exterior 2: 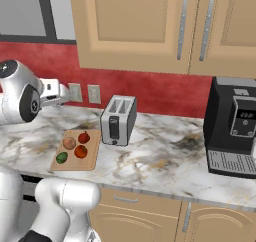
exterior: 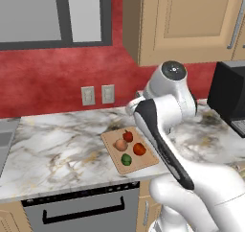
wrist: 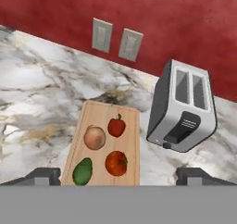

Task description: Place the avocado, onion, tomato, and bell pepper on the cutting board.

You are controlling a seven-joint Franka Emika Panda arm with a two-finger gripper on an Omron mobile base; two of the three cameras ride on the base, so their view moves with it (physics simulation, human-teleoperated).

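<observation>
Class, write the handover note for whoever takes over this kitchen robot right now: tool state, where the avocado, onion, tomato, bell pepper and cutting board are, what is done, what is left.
Tool: open, holding nothing, raised above the counter looking down on the board.
Cutting board: flat on the marble counter, left of the toaster in the hand view.
On the board: avocado, onion, tomato, bell pepper. The base views also show all four on it.
Done: all four pieces placed.
Left: nothing to place, it seems; just keep the arm clear of the board.
</observation>
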